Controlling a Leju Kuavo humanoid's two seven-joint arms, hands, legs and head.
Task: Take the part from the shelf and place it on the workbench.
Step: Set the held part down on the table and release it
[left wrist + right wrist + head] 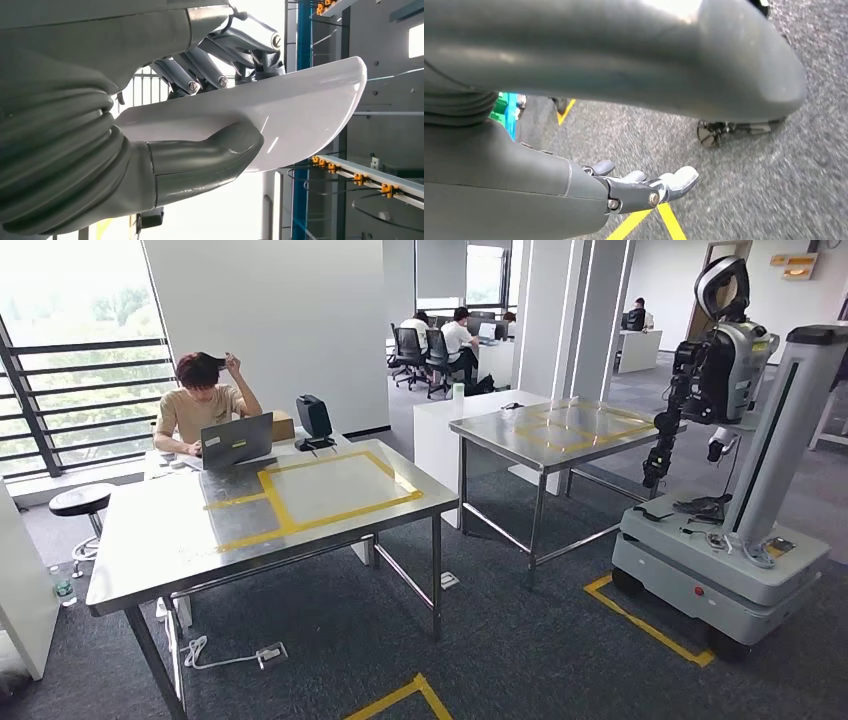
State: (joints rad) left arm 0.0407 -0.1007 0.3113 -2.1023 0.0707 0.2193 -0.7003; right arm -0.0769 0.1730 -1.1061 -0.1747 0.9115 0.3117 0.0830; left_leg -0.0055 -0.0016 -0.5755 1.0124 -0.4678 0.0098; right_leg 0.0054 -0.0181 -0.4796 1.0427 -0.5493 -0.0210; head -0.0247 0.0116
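Gripping white part [300,107]: left robot hand [200,125], part's inner end hidden | right robot hand [644,187] slack, empty

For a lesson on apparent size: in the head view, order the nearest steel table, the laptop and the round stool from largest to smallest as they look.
1. Nearest steel table
2. Laptop
3. Round stool, though it looks nearly alike.

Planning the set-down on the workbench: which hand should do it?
Left. The left hand already grips the white part, while the right hand holds nothing, over the carpet.
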